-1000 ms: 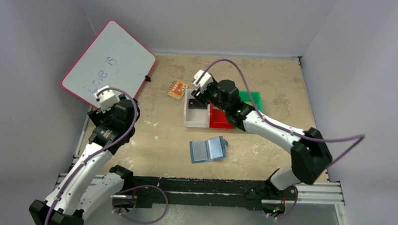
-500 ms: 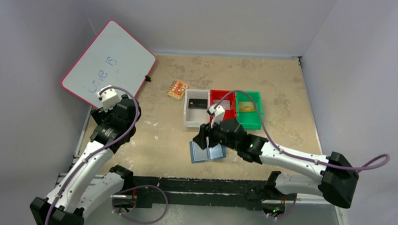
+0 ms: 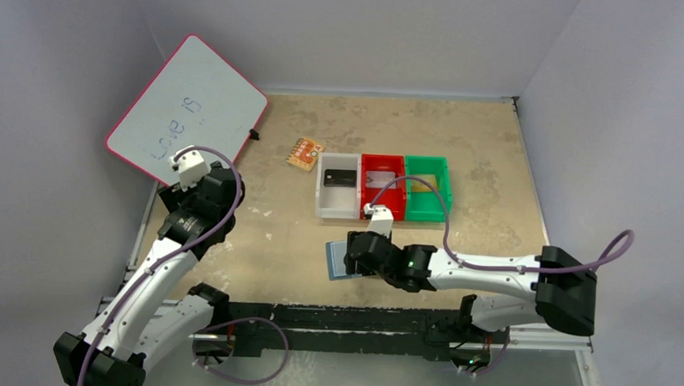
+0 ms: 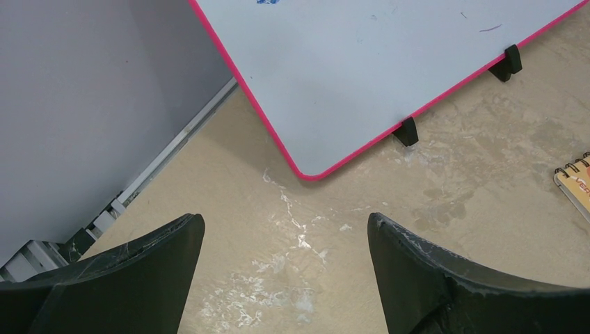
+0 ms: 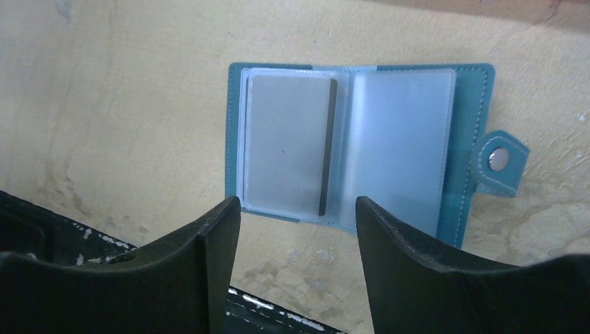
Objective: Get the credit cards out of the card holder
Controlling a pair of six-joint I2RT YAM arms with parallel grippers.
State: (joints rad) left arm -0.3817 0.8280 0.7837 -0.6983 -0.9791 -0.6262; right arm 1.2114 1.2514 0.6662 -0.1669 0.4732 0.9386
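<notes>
I'm working at the table (image 3: 486, 146), where the card holder (image 5: 407, 139) is lying open and flat near the front edge. I'm hovering the right gripper (image 5: 298, 209) just over it, jaws partly spread and empty. The left gripper (image 4: 284, 221) is hanging wide open, holding nothing. One grey credit card (image 5: 285, 142) is sitting in a clear sleeve. Nothing is pinning the holder, so I'm risking dragging it along with the card.

Pink-edged whiteboard (image 3: 187, 110) marked "Love is" propped at far-left corner of counter (image 3: 478, 146), small orange notebook (image 3: 305, 152) lying near its right, then white bin (image 3: 337, 212), red bin (image 3: 383, 158), green bin (image 3: 426, 215) touching in a row, white leftmost.
</notes>
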